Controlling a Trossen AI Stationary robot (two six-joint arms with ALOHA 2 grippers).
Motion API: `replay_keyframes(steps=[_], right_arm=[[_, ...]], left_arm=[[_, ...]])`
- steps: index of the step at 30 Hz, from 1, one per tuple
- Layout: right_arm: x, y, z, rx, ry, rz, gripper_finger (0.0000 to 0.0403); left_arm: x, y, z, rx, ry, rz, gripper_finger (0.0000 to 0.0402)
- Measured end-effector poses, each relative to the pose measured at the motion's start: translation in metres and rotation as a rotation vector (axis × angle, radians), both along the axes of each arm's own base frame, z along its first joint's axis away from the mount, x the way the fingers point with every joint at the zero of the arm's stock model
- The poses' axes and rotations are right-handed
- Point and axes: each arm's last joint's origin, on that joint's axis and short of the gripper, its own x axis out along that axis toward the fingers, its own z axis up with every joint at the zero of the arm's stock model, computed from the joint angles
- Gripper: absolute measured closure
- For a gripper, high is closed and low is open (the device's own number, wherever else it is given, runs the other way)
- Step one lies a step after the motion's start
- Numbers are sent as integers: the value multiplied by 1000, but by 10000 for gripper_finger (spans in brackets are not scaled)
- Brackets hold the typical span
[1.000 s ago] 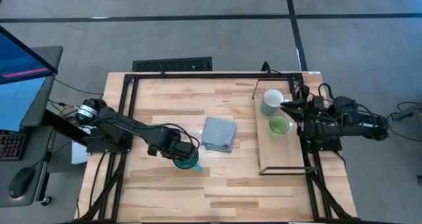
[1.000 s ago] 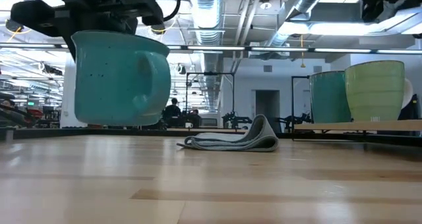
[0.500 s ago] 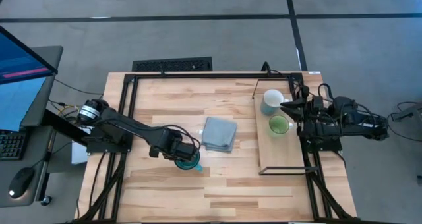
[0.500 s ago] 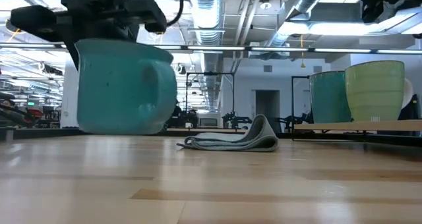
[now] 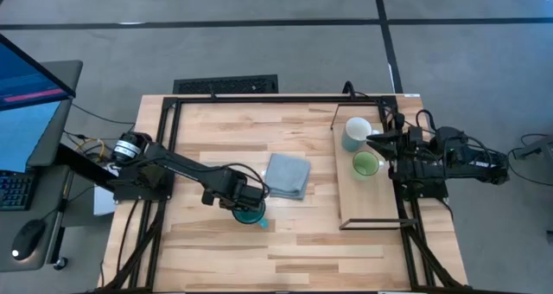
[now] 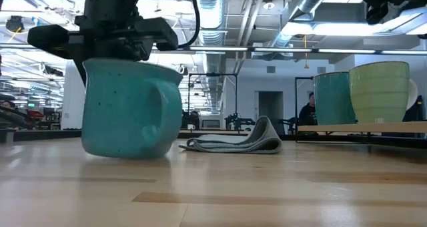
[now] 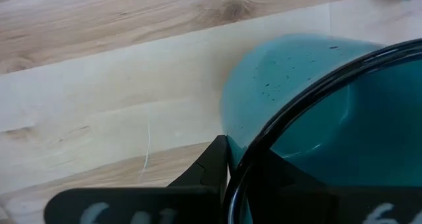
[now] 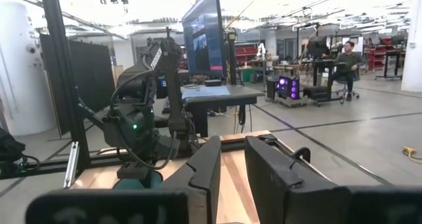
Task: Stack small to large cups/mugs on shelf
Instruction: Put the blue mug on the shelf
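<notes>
Teal mug [image 6: 130,108] now down on the tabletop [image 6: 220,187], tilted; a second ago it hung clear.
Left gripper [image 5: 248,209] directly above, pinching its rim. Likely a regrip, not a shelf [image 5: 373,201] placement. Low view shows base contact and tilt; high view shows the mug well apart from the shelf, where right gripper [image 5: 378,142] waits, fingers narrowly parted, empty.

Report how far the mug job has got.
Done: the white-lined teal mug and light green mug stand side by side on the shelf. In hand: the left claw grips the teal mug by its rim, low on the table. Left: carrying it to the shelf. The right claw waits beside the shelf.
</notes>
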Motion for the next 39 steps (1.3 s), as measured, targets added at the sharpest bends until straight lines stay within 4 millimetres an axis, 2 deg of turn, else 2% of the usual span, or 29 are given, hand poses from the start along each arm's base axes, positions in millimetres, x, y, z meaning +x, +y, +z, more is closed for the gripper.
replay_keyframes(steps=[28, 32, 39], right_arm=[[0, 0, -1, 0, 11, -1, 310], [0, 0, -2, 0, 22, -1, 310], [0, 0, -2, 0, 22, -1, 310]], left_arm=[[7, -1, -1, 5, -72, -22, 355], [8, -1, 0, 6, -81, -22, 330], [18, -3, 1, 11, -195, -31, 250]])
